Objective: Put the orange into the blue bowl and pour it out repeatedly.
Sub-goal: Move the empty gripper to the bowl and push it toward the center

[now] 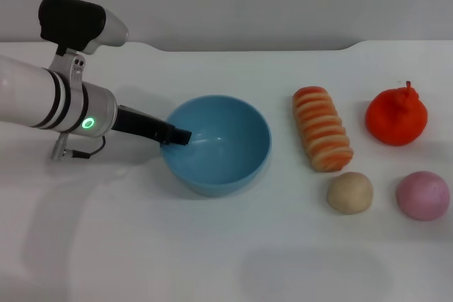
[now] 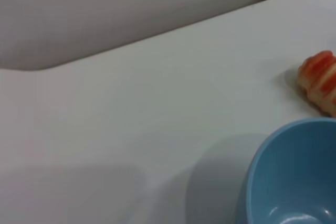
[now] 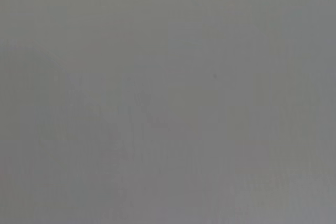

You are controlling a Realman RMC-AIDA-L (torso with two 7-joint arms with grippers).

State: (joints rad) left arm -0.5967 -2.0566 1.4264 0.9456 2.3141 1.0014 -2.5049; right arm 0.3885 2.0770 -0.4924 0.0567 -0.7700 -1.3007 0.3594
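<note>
The blue bowl (image 1: 218,145) sits in the middle of the head view on the white table (image 1: 141,245). The left gripper (image 1: 178,136) comes in from the left and reaches the bowl's left rim, still nearly wide open. The bowl has nothing in it. The orange (image 1: 396,117) sits far off at the right, well apart from the bowl. Between them lies the striped bread (image 1: 322,128). Below it are a tan ball (image 1: 350,192) and a pink ball (image 1: 422,195). The right gripper does not show.
</note>
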